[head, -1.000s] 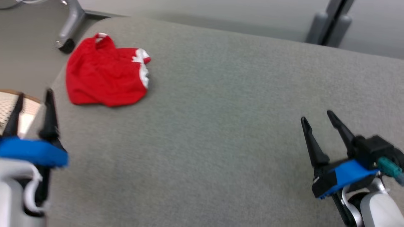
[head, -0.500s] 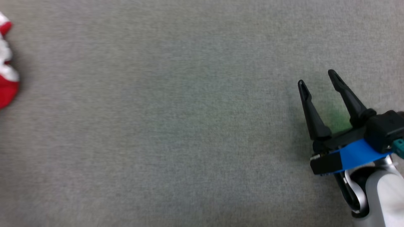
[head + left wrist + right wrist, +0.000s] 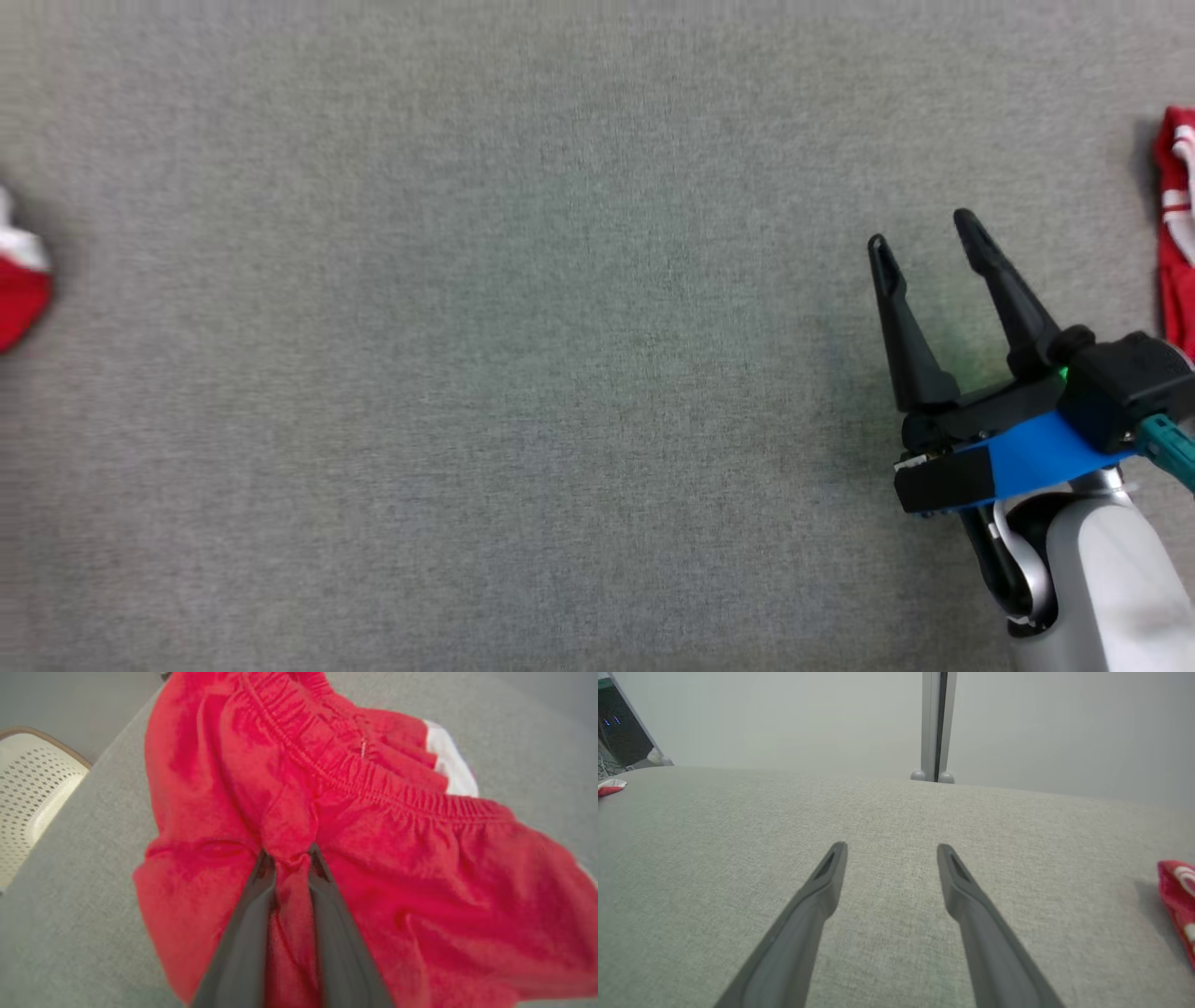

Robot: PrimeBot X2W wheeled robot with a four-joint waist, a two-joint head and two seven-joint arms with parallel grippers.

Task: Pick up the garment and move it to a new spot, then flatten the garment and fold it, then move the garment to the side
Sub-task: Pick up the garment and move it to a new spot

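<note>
Furthest left in the head view, the garment (image 3: 19,299) pokes in at the edge as a sliver of red with a white bit on top, lying on the grey cloth surface (image 3: 523,355) near its left side. From the left wrist view the same garment (image 3: 397,858) is a pair of red shorts, rumpled, with a gathered waistband (image 3: 355,774) running across it and a white patch (image 3: 451,772) at its far side. The left gripper (image 3: 290,856) has its two fingers drawn close together on a bunched fold of the red cloth, which fills the narrow gap between them. The cloth is not yet raised off the surface. Off the surface's edge on that view's left stands a pale perforated chair (image 3: 32,798). Across the bare middle of the surface, the right gripper (image 3: 922,233) hovers at the lower right of the head view, fingers spread wide with nothing between them, a green glow on the fabric beneath. Its own wrist view shows the same wide, unloaded gap (image 3: 892,851), with a grey post (image 3: 936,723) and a pale wall (image 3: 1064,728) beyond the far edge. At the far right edge lies a second red cloth (image 3: 1176,224) with white stripes, well apart from the garment and just beyond the right gripper.
</note>
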